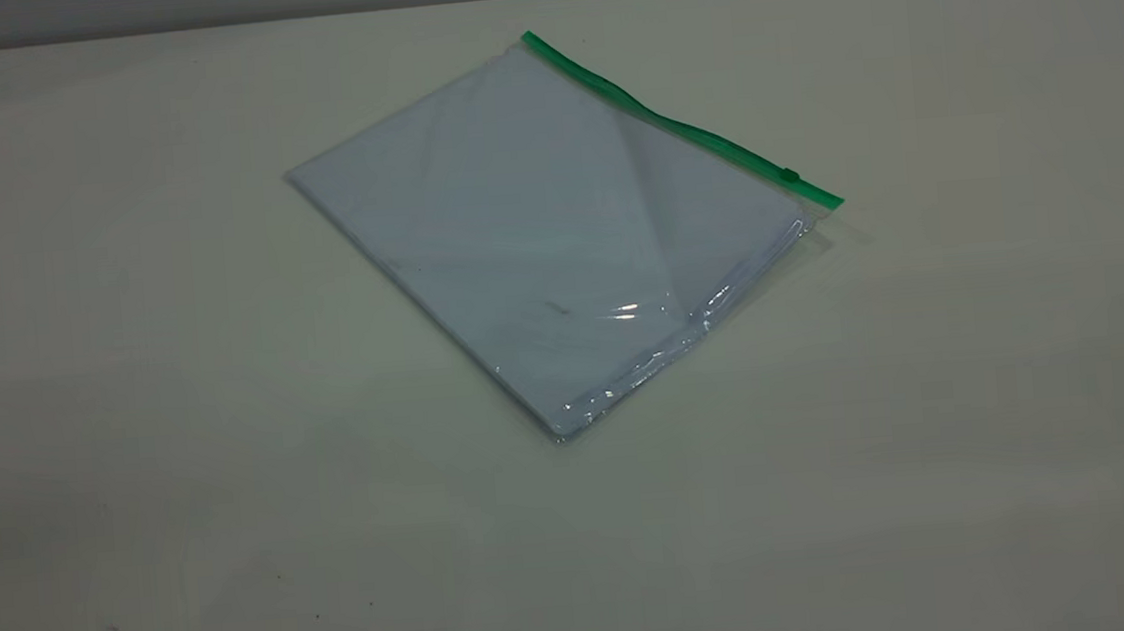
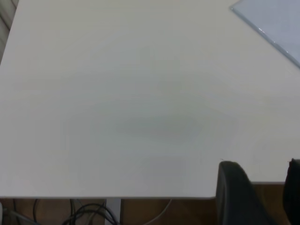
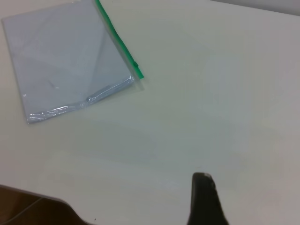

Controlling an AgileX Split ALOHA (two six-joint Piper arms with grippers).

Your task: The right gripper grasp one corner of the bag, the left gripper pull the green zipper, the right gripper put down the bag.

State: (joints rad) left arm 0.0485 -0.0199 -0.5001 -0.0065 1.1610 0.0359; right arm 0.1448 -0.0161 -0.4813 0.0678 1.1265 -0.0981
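Pale table [image 1: 127,390]; bag [image 1: 555,226] flat mid-table, green zipper [image 1: 678,126] along far edge. Right gripper [image 3: 206,201] nearer slider-end corner [image 1: 829,202]; left gripper [image 2: 258,192] well apart. Jaws' spread: left part open, right open.

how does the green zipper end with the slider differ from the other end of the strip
The slider sits near the zipper's right end, by the bag's crinkled glossy edge; the far end carries no slider. The strip lies flat at the slider end and waves toward the far end. Both are bright green, on the bag lying on the table.
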